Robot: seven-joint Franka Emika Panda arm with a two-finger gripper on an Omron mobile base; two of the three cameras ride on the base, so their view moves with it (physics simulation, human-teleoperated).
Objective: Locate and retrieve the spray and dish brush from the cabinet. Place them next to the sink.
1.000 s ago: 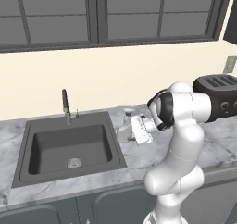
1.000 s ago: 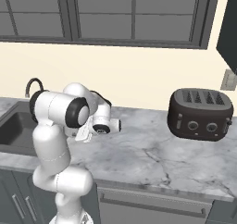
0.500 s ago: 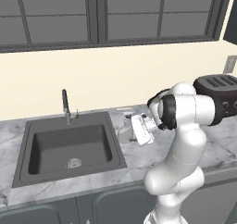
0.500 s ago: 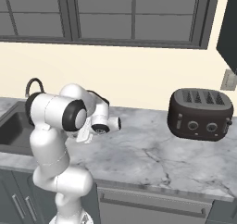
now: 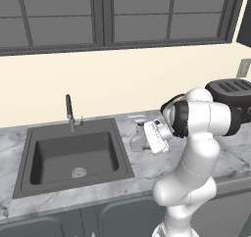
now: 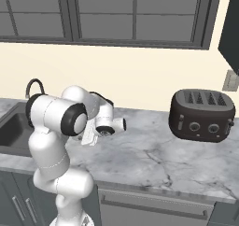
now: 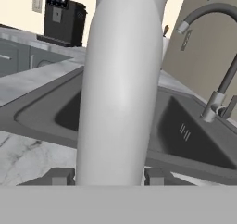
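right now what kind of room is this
A rendered home kitchen, it seems: a dark grey rectangular sink set in a grey-veined white marble counter, with a black four-slot toaster by the wall.

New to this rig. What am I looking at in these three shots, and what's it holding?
It is a white robot arm on a driving base, in a rendered kitchen. Two cameras sit behind the arm, left and right. The third rides on the hand and looks along the gripper. The marble counter has a sink with a faucet, and a dark toaster. The gripper is closed on the spray, a pale grey bottle, just right of the sink. I can't tell if it touches the counter.
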